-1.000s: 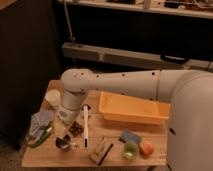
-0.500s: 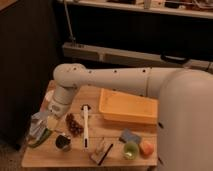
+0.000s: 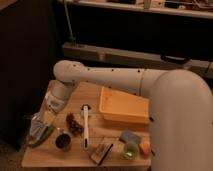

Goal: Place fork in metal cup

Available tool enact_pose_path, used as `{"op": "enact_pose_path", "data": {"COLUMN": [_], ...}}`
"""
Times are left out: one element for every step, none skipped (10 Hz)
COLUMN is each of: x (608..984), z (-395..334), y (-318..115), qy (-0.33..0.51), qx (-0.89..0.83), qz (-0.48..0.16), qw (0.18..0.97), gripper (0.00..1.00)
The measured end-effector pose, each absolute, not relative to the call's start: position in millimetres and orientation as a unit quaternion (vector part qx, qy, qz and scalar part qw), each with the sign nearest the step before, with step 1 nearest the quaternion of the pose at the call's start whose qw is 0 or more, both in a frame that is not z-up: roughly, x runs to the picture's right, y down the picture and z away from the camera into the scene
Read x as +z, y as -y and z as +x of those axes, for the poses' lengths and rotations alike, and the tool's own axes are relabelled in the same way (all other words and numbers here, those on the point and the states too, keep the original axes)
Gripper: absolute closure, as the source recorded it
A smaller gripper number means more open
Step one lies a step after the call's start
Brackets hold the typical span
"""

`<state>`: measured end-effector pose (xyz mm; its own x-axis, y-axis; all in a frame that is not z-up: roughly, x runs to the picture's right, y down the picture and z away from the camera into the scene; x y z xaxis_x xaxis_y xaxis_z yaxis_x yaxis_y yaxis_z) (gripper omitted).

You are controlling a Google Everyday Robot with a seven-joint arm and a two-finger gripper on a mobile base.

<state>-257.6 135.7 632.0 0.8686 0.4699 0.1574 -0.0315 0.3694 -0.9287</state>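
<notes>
Gripper [image 3: 41, 125] at wooden table [image 3: 107, 131] left edge, state unclear; round shiny metal cup [image 3: 63, 141] near.

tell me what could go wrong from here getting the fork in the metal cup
1. The gripper hangs near the table's left edge, not yet over the small metal cup; a slightly off drop could miss or tip it.
2. A dark red cluster and a long white utensil lie just right of the cup and might get knocked.
I cannot make out the fork clearly.

White, rounded, dark-dotted arm [image 3: 115, 77] with greyish hand [image 3: 41, 121] at left edge of table [image 3: 44, 156].
</notes>
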Motion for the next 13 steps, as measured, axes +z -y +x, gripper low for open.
{"op": "enact_pose_path", "data": {"x": [633, 634, 635, 636, 636, 637, 636, 636, 637, 637, 637, 637, 638], "z": [-259, -261, -263, -266, -270, -273, -277, -278, -279, -282, -284, -285, -286], "y": [-135, -135, -135, -136, -137, -139, -142, -145, -148, -152, -155, -157, -160], "qy": [0.215, 0.225, 0.236, 0.248, 0.254, 0.259, 0.264, 0.267, 0.27, 0.273, 0.276, 0.277, 0.278], "qx": [0.154, 0.152, 0.148, 0.141, 0.136, 0.131, 0.127, 0.125, 0.124, 0.121, 0.117, 0.115, 0.114], "qz": [-0.537, -0.535, -0.532, -0.53, -0.53, -0.53, -0.532, -0.533, -0.534, -0.535, -0.536, -0.537, -0.538], "qw": [0.801, 0.8, 0.8, 0.798, 0.797, 0.796, 0.795, 0.793, 0.792, 0.79, 0.789, 0.789, 0.788], "gripper": [1.0, 1.0, 1.0, 1.0, 1.0, 1.0, 1.0, 1.0, 1.0, 1.0, 1.0, 1.0, 1.0]}}
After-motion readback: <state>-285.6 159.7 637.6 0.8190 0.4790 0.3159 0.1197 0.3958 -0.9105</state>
